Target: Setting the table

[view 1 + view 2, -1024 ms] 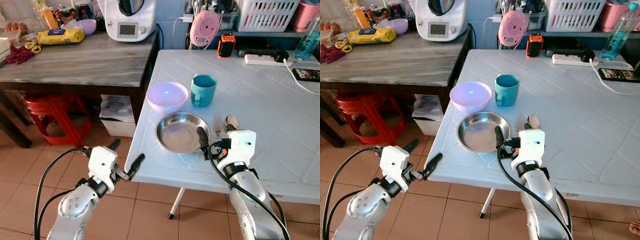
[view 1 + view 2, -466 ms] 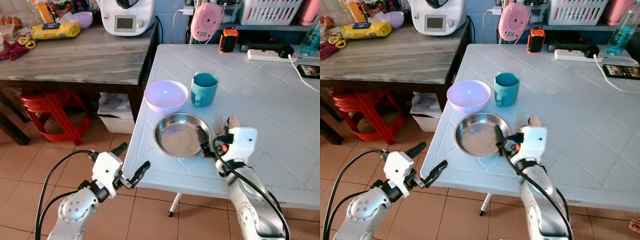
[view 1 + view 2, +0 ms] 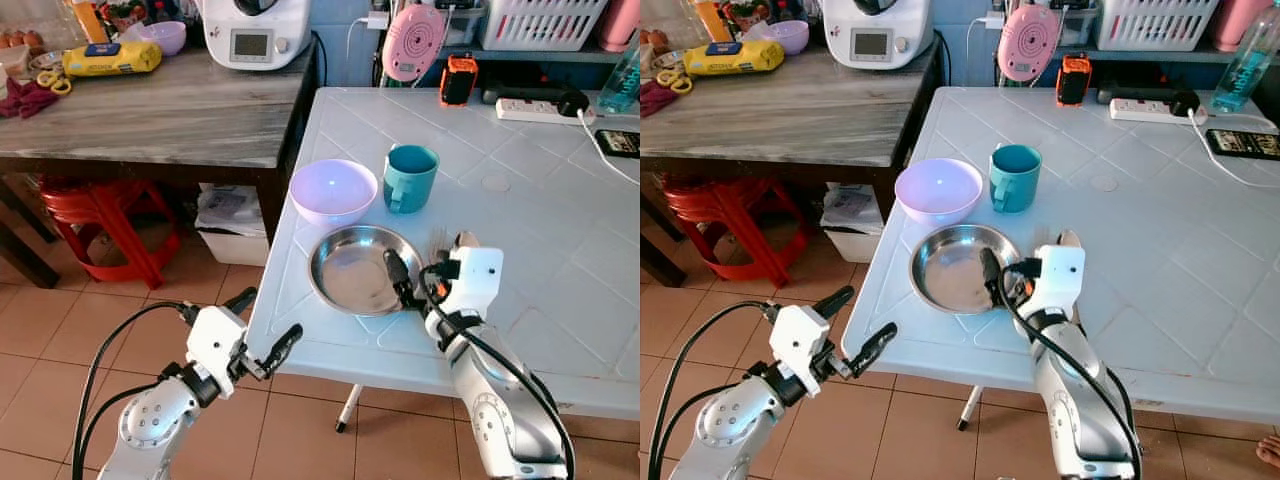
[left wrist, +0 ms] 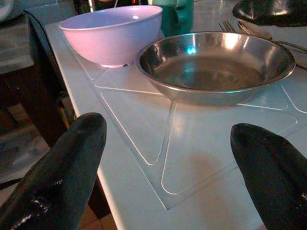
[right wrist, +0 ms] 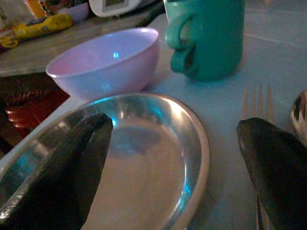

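Since a second ago the right claw (image 3: 425, 272) has slid forward over the metal plate (image 3: 360, 268), spread wide. In the head view the left claw (image 3: 262, 327), also spread, hangs just off the tabletop (image 3: 560, 250) edge. In the right wrist view, one finger (image 5: 72, 163) lies over the plate, the fork (image 5: 256, 103) beside the other; bowl (image 5: 108, 64) and mug (image 5: 208, 36) stand beyond.

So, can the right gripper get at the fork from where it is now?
Probably yes. The right gripper is open, one finger over the steel plate, the other above the fork lying just right of the plate. Nothing stands between them; only the spoon lies close beside the fork.
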You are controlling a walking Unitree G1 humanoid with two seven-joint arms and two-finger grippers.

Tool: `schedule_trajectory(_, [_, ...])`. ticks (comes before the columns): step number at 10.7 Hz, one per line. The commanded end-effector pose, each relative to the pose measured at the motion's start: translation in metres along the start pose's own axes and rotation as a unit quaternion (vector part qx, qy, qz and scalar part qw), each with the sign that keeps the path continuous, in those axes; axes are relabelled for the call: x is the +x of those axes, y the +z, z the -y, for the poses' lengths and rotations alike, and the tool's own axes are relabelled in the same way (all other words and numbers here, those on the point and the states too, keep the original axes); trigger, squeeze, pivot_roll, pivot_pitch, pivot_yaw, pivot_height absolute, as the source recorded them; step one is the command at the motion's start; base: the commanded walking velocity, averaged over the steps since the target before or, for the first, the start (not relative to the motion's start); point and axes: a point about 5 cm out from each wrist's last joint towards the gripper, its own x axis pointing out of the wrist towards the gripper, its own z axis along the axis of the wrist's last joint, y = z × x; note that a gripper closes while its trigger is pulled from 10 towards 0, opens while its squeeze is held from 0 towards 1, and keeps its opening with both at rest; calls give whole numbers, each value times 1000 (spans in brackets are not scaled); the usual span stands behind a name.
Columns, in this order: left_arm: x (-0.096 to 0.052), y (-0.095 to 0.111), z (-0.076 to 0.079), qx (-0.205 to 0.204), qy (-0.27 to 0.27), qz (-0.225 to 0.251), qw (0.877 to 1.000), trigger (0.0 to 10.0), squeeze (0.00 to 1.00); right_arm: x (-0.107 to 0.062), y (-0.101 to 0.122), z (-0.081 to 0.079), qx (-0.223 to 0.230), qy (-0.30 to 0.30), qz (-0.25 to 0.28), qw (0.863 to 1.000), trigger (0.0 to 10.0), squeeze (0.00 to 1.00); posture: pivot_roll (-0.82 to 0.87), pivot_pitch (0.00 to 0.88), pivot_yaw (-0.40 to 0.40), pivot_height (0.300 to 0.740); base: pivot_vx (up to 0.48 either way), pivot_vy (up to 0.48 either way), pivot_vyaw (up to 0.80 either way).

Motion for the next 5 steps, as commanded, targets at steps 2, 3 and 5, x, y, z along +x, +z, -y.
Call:
schedule_trajectory(2, [-2,0,0,6,0,-5,1000,10000,0,0,-7,3,16,-11,-25,1000,10000,0,-92,118,52,740,0,0,0])
schedule_trajectory(3, [-3,-1,0,7,-2,-6,1000,10000,0,1,-9,4,25,-14,-32,999,10000,0,-94,119,52,740,0,0,0])
schedule_trajectory(5, [-2,-1,0,9,-4,-6,1000,10000,0,4,-12,3,25,-10,-43,999,10000,0,-92,118,52,740,0,0,0])
